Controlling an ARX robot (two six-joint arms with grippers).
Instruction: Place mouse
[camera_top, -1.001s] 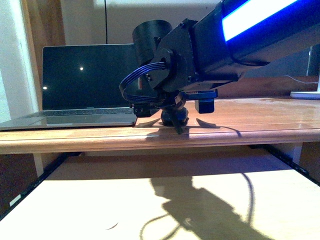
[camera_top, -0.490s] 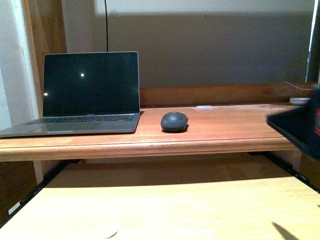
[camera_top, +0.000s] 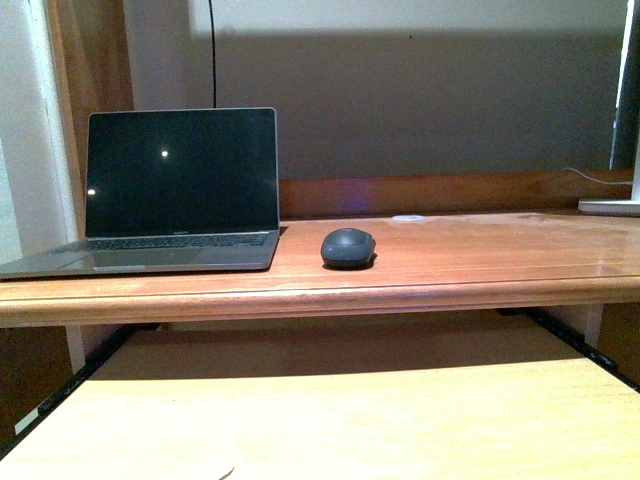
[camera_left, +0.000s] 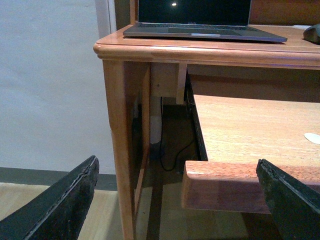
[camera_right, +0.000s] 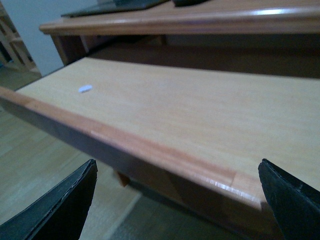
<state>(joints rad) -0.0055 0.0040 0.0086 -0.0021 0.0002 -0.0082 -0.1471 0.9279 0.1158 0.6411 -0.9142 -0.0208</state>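
Observation:
The dark grey oval mouse (camera_top: 348, 247) lies on the wooden desk top (camera_top: 480, 262), just right of the open laptop (camera_top: 180, 190). No arm shows in the front view. My left gripper (camera_left: 180, 200) is open and empty, low and off the desk's left end, in front of the pull-out shelf's corner (camera_left: 220, 185); the mouse's edge (camera_left: 313, 33) shows far off on the desk top. My right gripper (camera_right: 177, 200) is open and empty, below and in front of the pull-out shelf's front edge (camera_right: 150, 150). A sliver of the mouse (camera_right: 190, 2) shows on the desk top.
A pale pull-out shelf (camera_top: 330, 420) extends below the desk top, with a small white scrap (camera_right: 85, 88) on it. A white object (camera_top: 610, 206) stands at the desk's far right. A desk leg (camera_left: 122, 150) and cable (camera_left: 172, 155) are near the left gripper.
The right arm, which was over the mouse one second ago, has pulled back to the right and out of the front view. The mouse stays on the desk top beside the laptop.

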